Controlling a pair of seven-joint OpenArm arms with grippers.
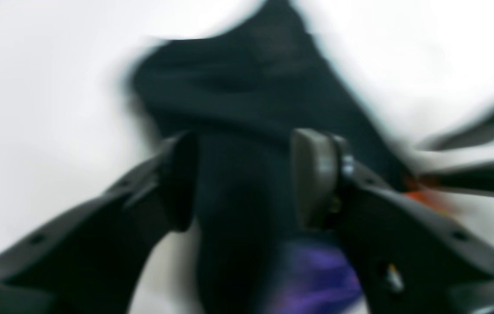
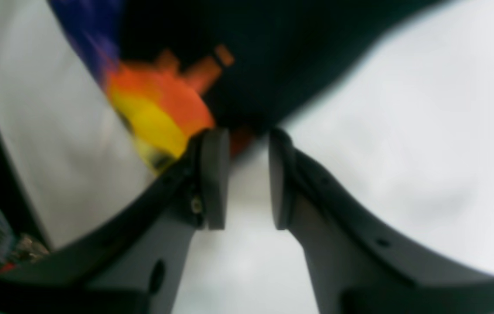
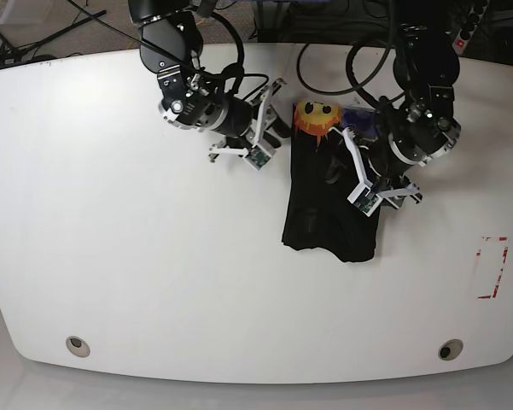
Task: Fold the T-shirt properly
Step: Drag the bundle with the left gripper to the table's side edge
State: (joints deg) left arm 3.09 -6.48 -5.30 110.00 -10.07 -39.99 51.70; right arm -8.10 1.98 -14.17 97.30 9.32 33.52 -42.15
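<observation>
- Garment: the plain black soft-fabric T-shirt with a small orange-yellow sun print [image 3: 331, 201] lies on the white oval desk [image 3: 136, 256], right of centre in the base view, already gathered into a narrow upright strip with the sun print [image 3: 314, 118] at its far end.
- Left gripper [image 1: 247, 176]: fingers spread, in the air well above the black cloth; the wrist view is blurred.
- Right gripper [image 2: 247, 174]: fingers parted by a narrow gap, bare desk between them; tips just beside the print edge, nothing held.
- Handling, judged: light, limp, non-fragile cloth that will sag and drag; layers may slide apart if only the top ply is taken.
- Hold points, judged: pinch all layers at the strip's end corners, one gripper to each corner, rather than mid-panel.
- Risk, judged: a single-layer pinch would undo the fold.
</observation>
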